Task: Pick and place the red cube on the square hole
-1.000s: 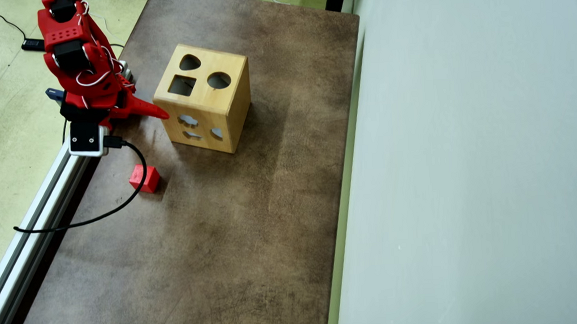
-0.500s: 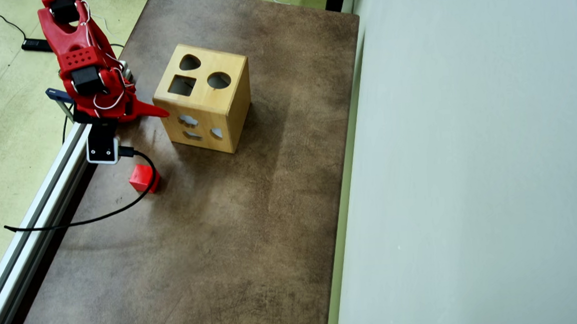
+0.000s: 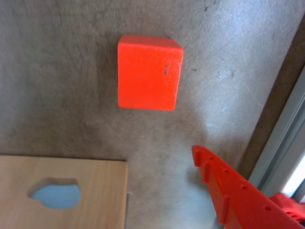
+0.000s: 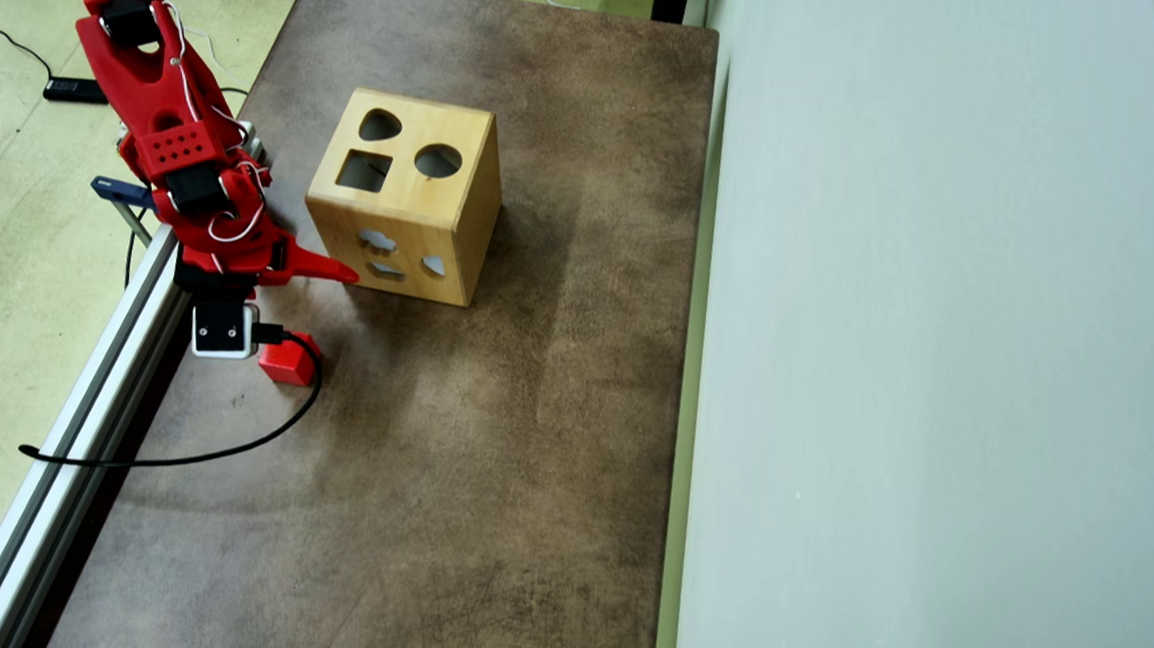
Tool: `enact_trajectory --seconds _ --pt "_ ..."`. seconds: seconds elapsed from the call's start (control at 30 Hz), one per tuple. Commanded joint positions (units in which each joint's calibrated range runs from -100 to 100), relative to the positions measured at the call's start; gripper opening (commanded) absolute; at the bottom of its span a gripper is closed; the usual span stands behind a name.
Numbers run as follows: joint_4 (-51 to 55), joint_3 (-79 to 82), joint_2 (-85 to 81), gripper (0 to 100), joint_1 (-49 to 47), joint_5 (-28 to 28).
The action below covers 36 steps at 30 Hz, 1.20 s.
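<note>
Here the red cube (image 4: 289,362) sits on the brown table (image 4: 465,451), near the table's left edge in the overhead view, just beside the aluminium rail (image 4: 72,425) that runs along that edge. A black cable (image 4: 244,445) curves past the cube's right side and loops away over the table towards the rail. The wrist camera (image 4: 224,330), a small white block, hangs just left of the cube in that view and hides part of it.

The pincer (image 4: 333,273) hovers between the cube and the wooden box (image 4: 409,199). Only one pointed red finger (image 3: 224,186) shows clearly, entering the wrist view from the lower right with its tip apart from the cube; the other finger is out of sight, but the pincer stands wide apart. Nothing is gripped in what can be seen.

In the wrist view the cube (image 3: 149,72) lies above the finger tip, free on the table, and a corner of the box (image 3: 95,191) fills the lower left.

The square hole (image 4: 364,171) opens in the box's top face, beside a round hole (image 4: 438,160) and a rounded heart-like hole (image 4: 380,126). The cube is well apart from it.
</note>
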Motion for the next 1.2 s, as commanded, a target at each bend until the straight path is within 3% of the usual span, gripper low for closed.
enact_trajectory --seconds 0.0,1.0,1.17 --pt "-1.15 -0.31 -1.44 57 -0.14 -1.51" --pt "-1.39 -4.87 5.61 57 5.21 -1.81" --pt "-6.94 -6.03 9.52 57 5.21 -1.81"
